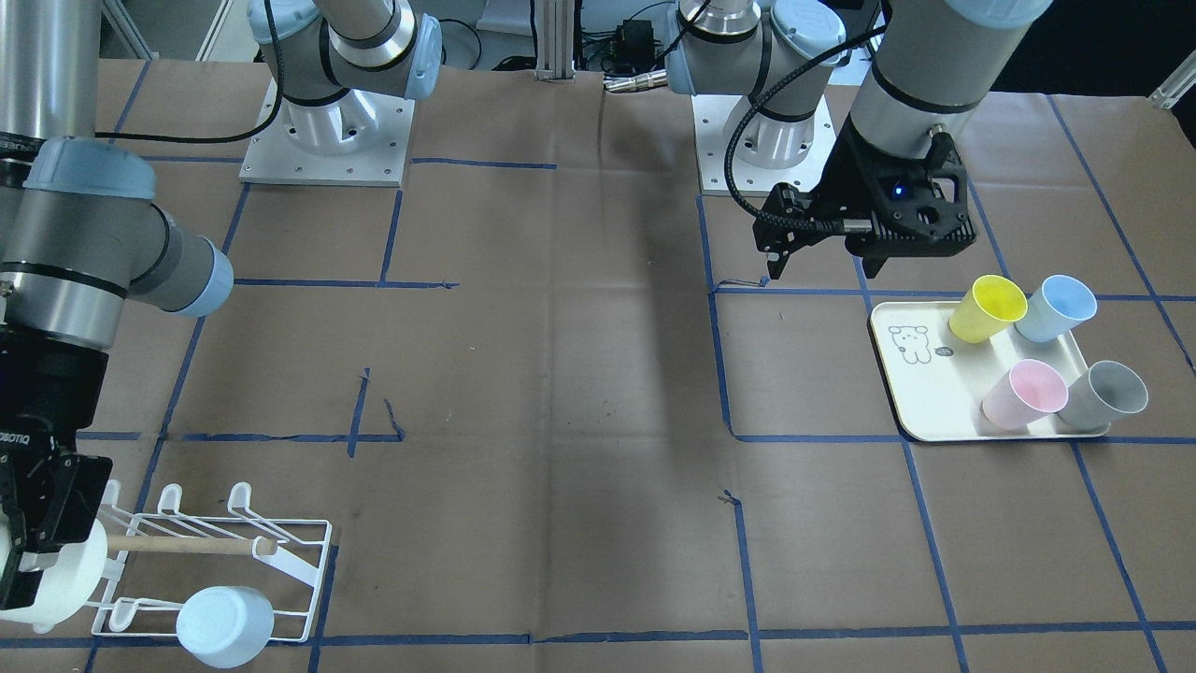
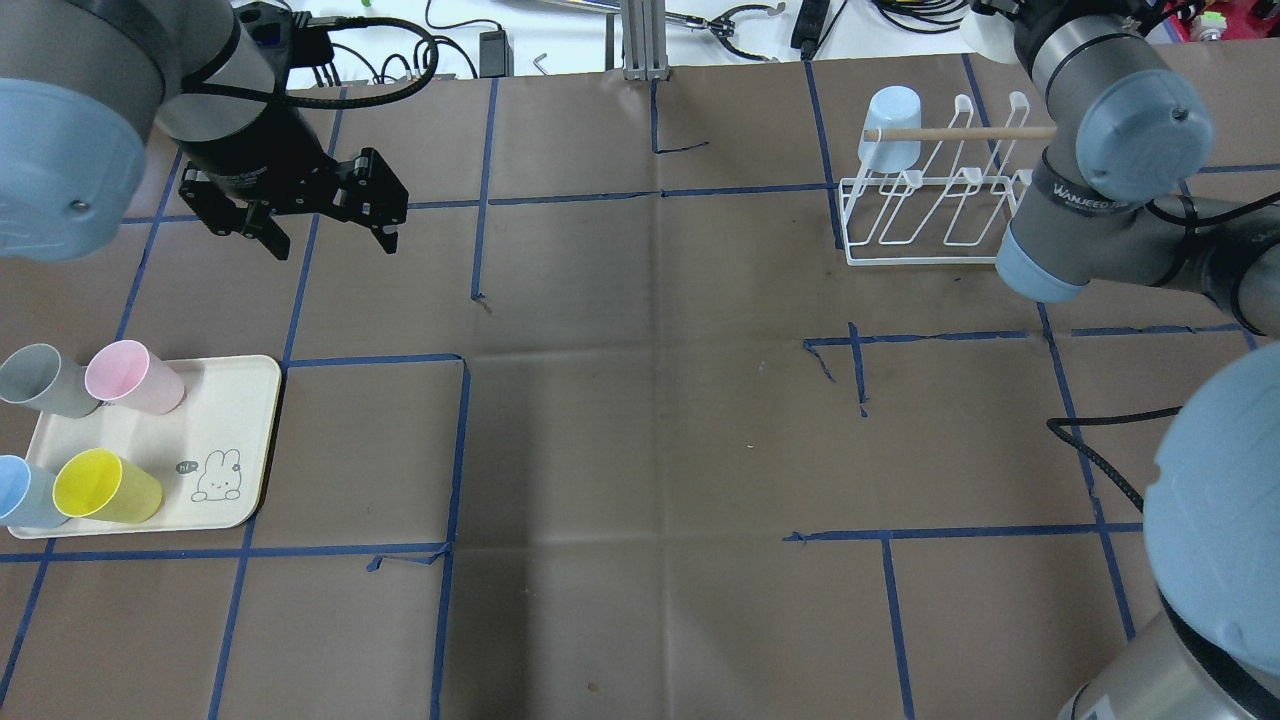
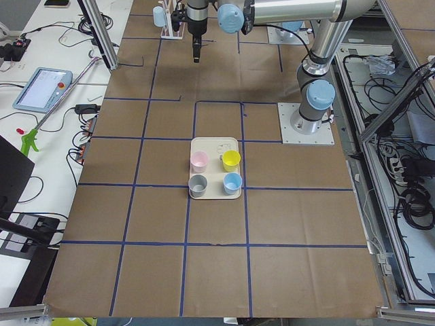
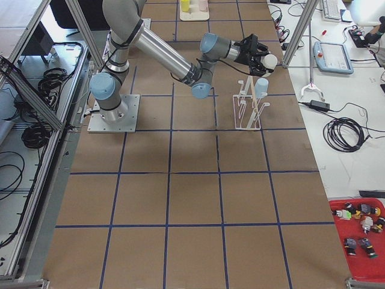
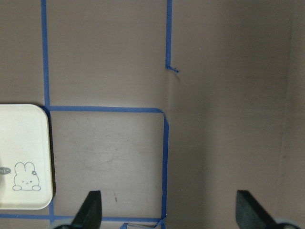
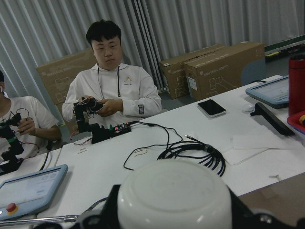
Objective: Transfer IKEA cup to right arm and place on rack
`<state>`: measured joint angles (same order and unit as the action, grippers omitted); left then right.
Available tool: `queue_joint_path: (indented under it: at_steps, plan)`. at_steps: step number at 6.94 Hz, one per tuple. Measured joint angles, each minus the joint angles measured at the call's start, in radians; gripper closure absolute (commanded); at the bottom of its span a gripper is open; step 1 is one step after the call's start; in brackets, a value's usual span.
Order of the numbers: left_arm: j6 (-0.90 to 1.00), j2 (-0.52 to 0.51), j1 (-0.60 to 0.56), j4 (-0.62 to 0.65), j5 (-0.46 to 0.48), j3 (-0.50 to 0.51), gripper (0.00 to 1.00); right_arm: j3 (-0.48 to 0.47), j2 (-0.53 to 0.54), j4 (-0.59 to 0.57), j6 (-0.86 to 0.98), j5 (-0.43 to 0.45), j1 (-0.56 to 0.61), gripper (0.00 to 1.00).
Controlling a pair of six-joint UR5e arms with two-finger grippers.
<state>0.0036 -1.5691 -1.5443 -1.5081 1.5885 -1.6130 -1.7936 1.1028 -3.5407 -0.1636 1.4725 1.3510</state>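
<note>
Right gripper (image 1: pixel 33 561) is clamped on the white IKEA cup (image 1: pixel 58 581), at the 9 o'clock end of the rack (image 1: pixel 313 570) in the front-facing view. Left gripper (image 2: pixel 332 232) hangs empty with its jaws apart, toward 1 o'clock of the tray (image 2: pixel 255 440) in the overhead view. The cup is judged to be light, rigid, smooth plastic and prone to slipping. It is best gripped squarely across the wall.

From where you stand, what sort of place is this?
Likely a robotics lab: the left arm and right arm bolted to a table taped into blue squares, a control tablet and coiled cable on side benches.
</note>
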Motion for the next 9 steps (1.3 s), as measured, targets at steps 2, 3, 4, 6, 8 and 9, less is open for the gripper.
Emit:
queue_joint_path:
  at_steps: [2, 3, 4, 6, 8, 9]
  plan:
    - [0.003, 0.029, 0.002, -0.02, 0.005, -0.007, 0.0, 0.036, -0.064, 0.0, 0.172, 0.016, -0.031, 0.92]
    - [-0.001, 0.035, 0.0, -0.021, 0.004, -0.007, 0.0, 0.043, -0.088, 0.0, 0.219, 0.017, -0.049, 0.92]
    - [-0.008, 0.036, -0.002, -0.021, 0.003, -0.007, 0.0, 0.051, -0.112, -0.001, 0.235, 0.017, -0.061, 0.92]
    - [-0.036, 0.026, -0.005, -0.021, 0.001, -0.006, 0.0, 0.062, -0.146, -0.009, 0.234, 0.016, -0.066, 0.92]
    - [-0.061, 0.02, -0.01, -0.02, -0.002, -0.007, 0.0, 0.058, -0.16, -0.036, 0.232, 0.018, -0.065, 0.91]
    - [-0.066, 0.018, -0.012, -0.02, -0.003, -0.007, 0.0, 0.051, -0.164, -0.042, 0.231, 0.018, -0.065, 0.91]
